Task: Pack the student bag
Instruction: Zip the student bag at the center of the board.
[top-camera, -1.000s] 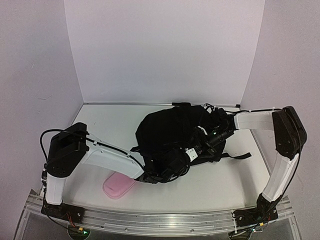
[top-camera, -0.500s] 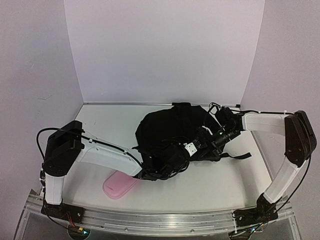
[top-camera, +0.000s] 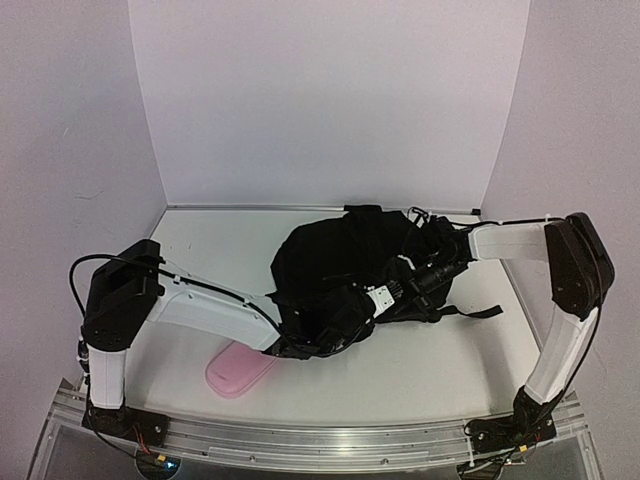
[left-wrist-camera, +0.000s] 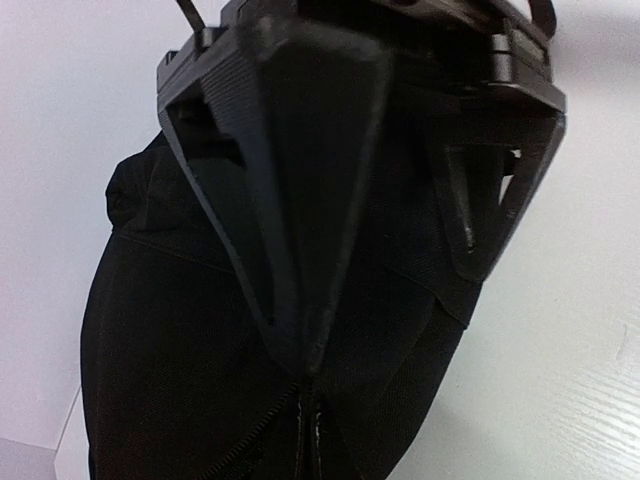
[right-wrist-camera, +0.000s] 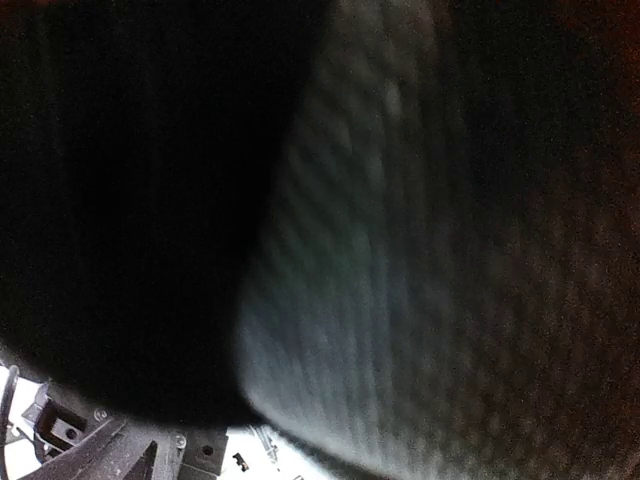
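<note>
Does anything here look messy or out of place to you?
Nothing looks spilled or broken. The pencil case lies on the table outside the slumped bag, and one strap trails loose to the right.

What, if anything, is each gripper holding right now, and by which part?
The left gripper pinches the bag at its zip. The right gripper is open against the bag, apparently holding nothing.
</note>
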